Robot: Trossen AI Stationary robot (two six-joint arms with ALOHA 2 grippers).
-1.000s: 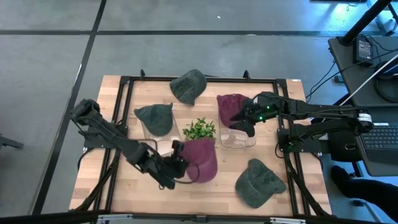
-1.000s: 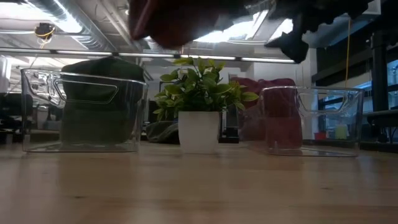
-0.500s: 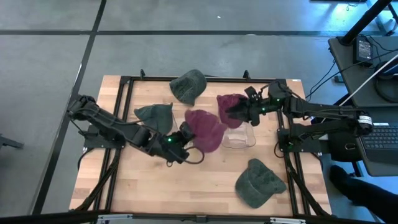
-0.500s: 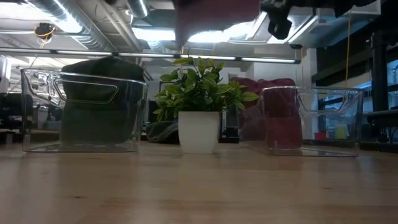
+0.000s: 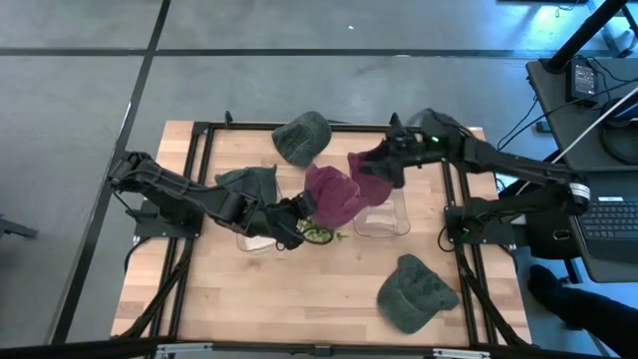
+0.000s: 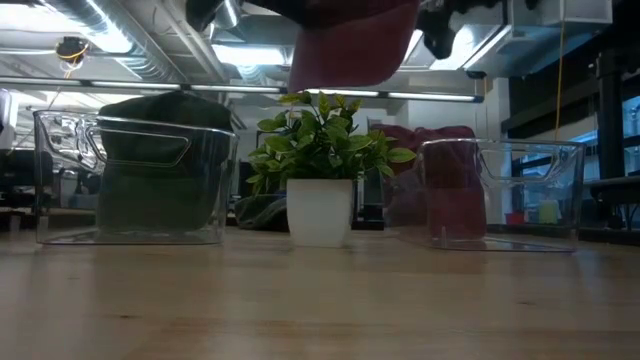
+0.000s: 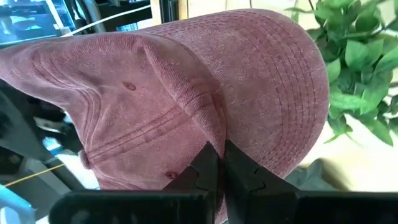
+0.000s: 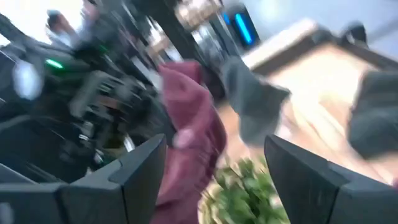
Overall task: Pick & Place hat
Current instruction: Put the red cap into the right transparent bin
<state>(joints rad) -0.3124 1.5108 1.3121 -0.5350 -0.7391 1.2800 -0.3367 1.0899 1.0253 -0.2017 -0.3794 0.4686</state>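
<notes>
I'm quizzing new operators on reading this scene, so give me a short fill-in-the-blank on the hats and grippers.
1. The left gripper is shut on a ____ hat.
2. That hat hangs above the potted ____.
3. The right gripper is ____, above the right clear bin.
4. The left clear bin holds a ____ hat.

Missing words: maroon; plant; open; green

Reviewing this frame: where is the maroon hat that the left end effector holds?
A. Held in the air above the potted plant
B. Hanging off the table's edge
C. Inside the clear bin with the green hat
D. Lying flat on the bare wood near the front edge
A: the left end effector pinches the maroon hat aloft, and the low view shows it hanging over the potted plant.
</notes>
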